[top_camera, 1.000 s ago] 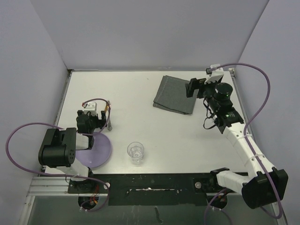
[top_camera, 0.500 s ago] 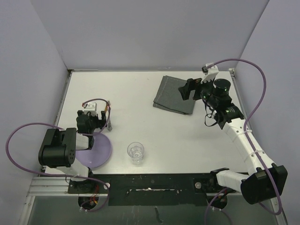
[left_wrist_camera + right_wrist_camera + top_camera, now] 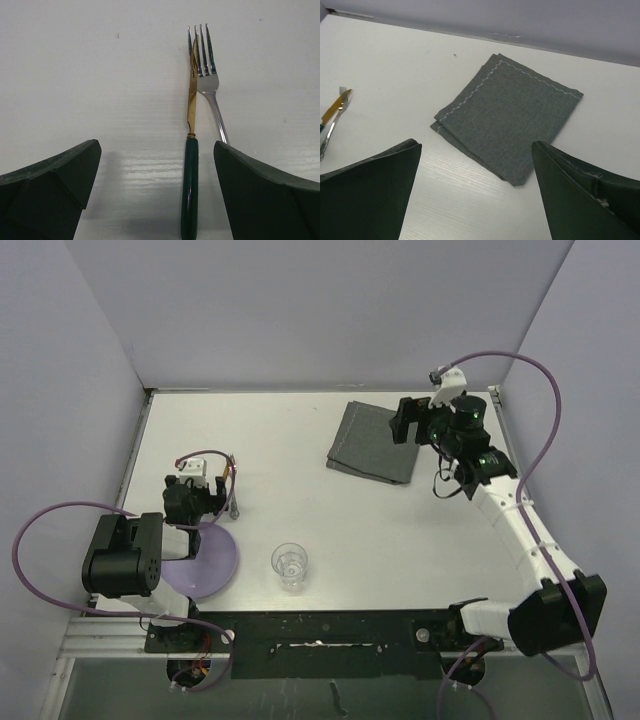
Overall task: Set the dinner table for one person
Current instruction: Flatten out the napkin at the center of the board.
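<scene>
The white dinner table [image 3: 290,465] carries a folded dark grey cloth placemat [image 3: 372,442] at the back right. My right gripper [image 3: 410,422] hovers over the placemat's right edge, open and holding nothing; in the right wrist view the placemat [image 3: 510,117] lies just beyond that gripper [image 3: 476,155]. At the left lie a gold-bladed knife with a dark green handle [image 3: 190,190] and a silver fork [image 3: 207,75], side by side. My left gripper [image 3: 156,160] is open, low over the table, with the knife handle inside its right finger. A purple plate [image 3: 205,558] and a clear glass [image 3: 290,565] sit near the front.
Grey walls close the table on the left, back and right. A black rail [image 3: 330,630] runs along the near edge between the arm bases. Purple cables [image 3: 545,440] loop off both arms.
The right arm's wrist has swung toward the back of the table, its gripper staying open over the placemat's right edge. The left arm has not moved.
</scene>
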You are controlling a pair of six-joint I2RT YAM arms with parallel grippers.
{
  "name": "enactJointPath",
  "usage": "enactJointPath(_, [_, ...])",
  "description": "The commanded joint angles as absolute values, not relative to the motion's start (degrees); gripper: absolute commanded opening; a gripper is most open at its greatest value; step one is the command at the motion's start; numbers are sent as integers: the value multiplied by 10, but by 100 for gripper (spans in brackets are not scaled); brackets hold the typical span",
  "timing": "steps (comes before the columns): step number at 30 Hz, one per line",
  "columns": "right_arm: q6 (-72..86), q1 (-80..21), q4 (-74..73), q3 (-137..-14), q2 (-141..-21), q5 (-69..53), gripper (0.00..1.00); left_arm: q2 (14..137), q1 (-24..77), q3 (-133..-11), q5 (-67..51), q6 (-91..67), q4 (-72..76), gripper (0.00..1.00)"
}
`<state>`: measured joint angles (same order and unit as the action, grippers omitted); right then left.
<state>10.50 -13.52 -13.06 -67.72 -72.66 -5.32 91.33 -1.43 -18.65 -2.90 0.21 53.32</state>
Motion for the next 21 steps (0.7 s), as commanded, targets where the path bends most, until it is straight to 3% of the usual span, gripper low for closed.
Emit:
enactJointPath(1, [83,-131,-163,-770,-816,8,98,919,-11,-203,-32,1,554,98])
enactJointPath(8, [61,-131,-209,-873,-888,55,98,919,-11,-203,-32,2,554,98])
enactJointPath(21, [56,-137,-244,-917,-908,65,98,920,-12,-206,-43,4,551,98])
